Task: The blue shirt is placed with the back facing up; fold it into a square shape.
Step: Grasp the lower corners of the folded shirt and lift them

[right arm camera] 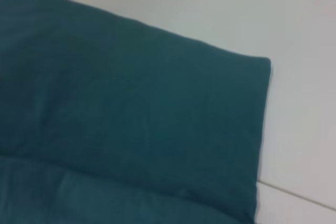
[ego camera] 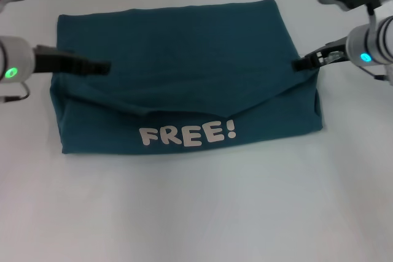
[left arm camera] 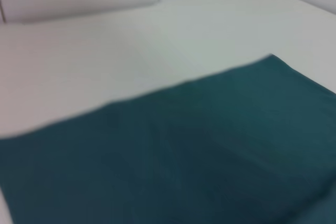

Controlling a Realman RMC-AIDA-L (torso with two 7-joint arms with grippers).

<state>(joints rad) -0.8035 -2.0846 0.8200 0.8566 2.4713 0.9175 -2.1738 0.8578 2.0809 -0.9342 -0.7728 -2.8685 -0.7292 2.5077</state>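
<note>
The bench (ego camera: pixel 196 219) was a plain white surface carrying one article only. One blue shirt (ego camera: pixel 184 72) lay on it between the two pincers, already doubled into a broad rectangle wider than it was deep. A folded-over flap covered the far part, its near edge sagging in a shallow V across the middle. Beyond that edge, on the robot's side, a strip of the lower layer showed one white printed word, "FREE!" (ego camera: pixel 187 134).

Two pincers were present. The left pincer (ego camera: pixel 101 67) reached inward over the shirt's left edge, its tip above the flap. The right pincer (ego camera: pixel 301 64) stood at the shirt's right edge, level with the left one. The left one was not clamped on cloth. Whether either pincer was apart or together, or the right one clamped on cloth, could not be told; neither wrist view showed fingers, only teal fabric and white bench.

Judgement: the lengthwise fold appeared complete, and the step in hand appeared to be the moving of both pincers over the shirt. The shape was not yet square. The next move would call for both pincers to go to the shirt's near part, one at each side, and grip there, with edges kept aligned.
</note>
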